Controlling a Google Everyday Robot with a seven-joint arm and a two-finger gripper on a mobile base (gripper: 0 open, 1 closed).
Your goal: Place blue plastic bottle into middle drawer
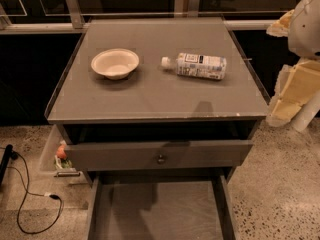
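Observation:
The blue plastic bottle (196,65) lies on its side on the gray cabinet top, right of centre, with its white cap pointing left. The middle drawer (160,211) is pulled out at the bottom of the view, and its pale gray floor is bare. My gripper (292,91) shows as white and cream-yellow parts at the right edge. It is beside the cabinet's right side, to the right of the bottle and apart from it. It holds nothing that I can see.
A white bowl (115,62) sits on the cabinet top (160,101), left of the bottle. A gray drawer front with a round knob (160,157) stands slightly out above the middle drawer. A small white bin (51,151) and a black cable (30,206) are on the floor at left.

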